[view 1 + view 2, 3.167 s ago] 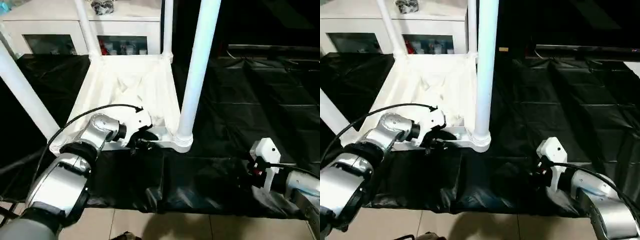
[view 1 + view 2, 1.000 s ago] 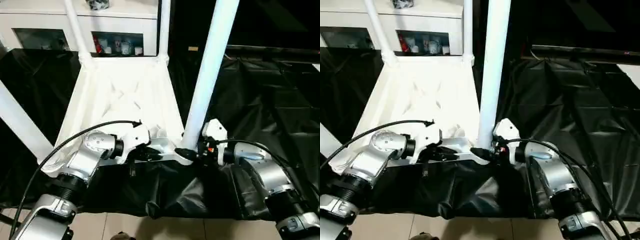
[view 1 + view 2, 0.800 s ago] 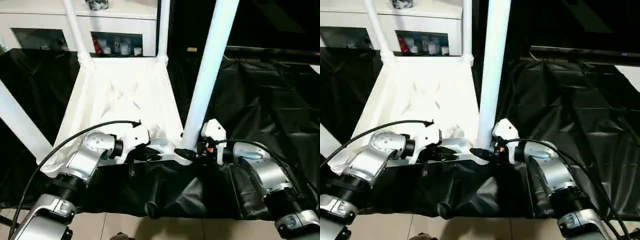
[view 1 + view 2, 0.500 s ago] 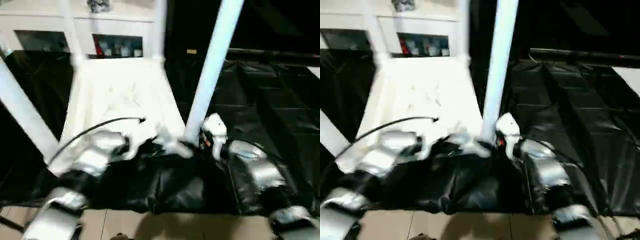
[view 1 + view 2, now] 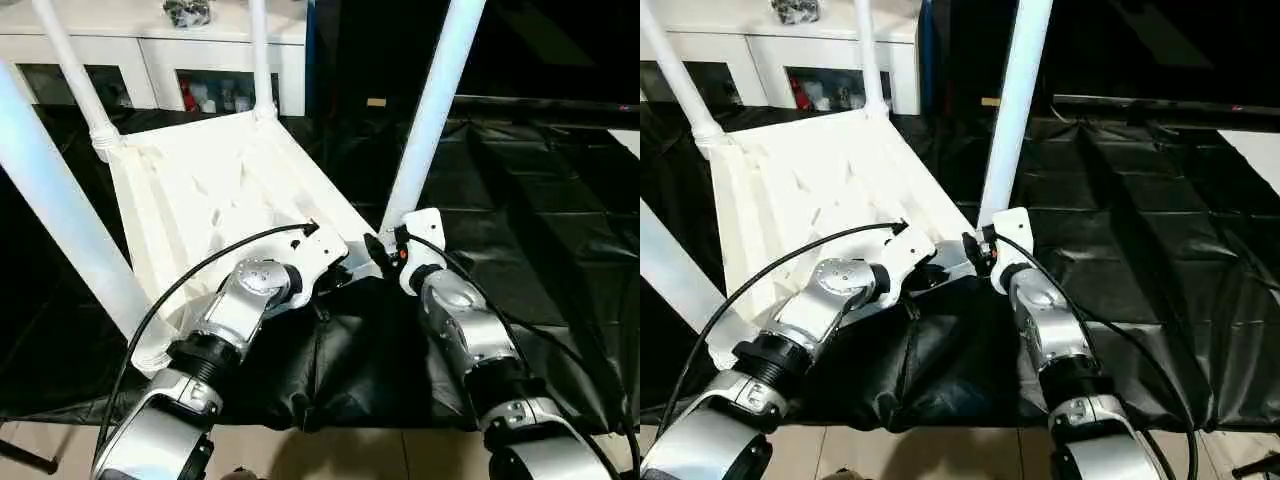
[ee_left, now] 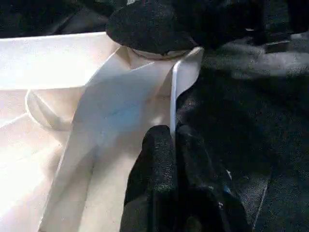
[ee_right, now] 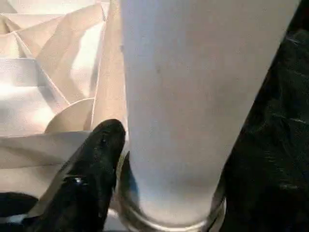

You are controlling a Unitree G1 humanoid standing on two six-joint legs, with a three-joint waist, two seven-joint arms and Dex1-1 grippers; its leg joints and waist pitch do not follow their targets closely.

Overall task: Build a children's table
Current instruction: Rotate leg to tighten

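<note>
We see the inverted tabletop (image 5: 215,185) on black sheeting (image 5: 560,240), legs (image 5: 432,110) socketed; left gripper (image 6: 170,159) pinches its near rim, right gripper (image 5: 378,250) straddles the near-corner leg; cabinet (image 5: 150,50) behind.

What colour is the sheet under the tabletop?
Black sheet, glossy and creased; clearest in the right eye view.

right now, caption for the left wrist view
Left tool pinching the rim of the upturned white plastic tabletop over black sheeting.

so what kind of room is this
Probably an indoor room used as a test space: a white cabinet with glass doors holding small items, a tiled floor, and black sheeting spread under the upturned children's table.
</note>
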